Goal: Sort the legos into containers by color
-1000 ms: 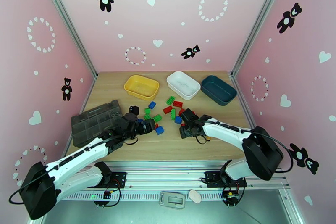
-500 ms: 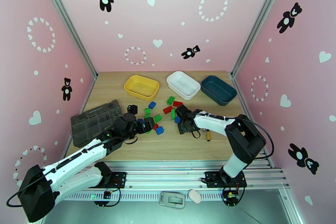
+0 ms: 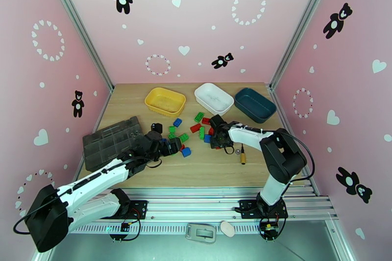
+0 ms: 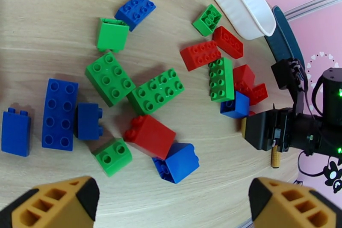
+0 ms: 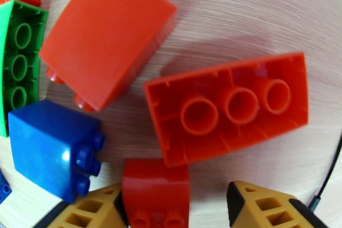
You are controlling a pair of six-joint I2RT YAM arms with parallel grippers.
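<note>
The legos, in red, green and blue, lie scattered mid-table [image 3: 191, 130]. Behind them stand the containers: yellow [image 3: 165, 101], white [image 3: 213, 98] and dark teal [image 3: 254, 105]. My right gripper [image 3: 215, 137] is down at the pile's right edge. In the right wrist view its jaws [image 5: 175, 211] straddle a small red brick [image 5: 156, 192] that lies against the left finger, with a gap to the right finger. An upturned red brick [image 5: 226, 111] and a blue brick [image 5: 53, 147] lie just ahead. My left gripper [image 3: 169, 147] hovers wide open and holds nothing over the pile's left side [image 4: 171, 207], above a red brick [image 4: 149, 135].
A dark grey organizer box [image 3: 111, 142] lies at the left. A yellow-handled screwdriver [image 3: 242, 155] lies just right of my right gripper. Bare wood runs along the table's near edge.
My right gripper has moved a little at the pile's right edge, its arm uncovering the screwdriver. The left arm has barely moved.
</note>
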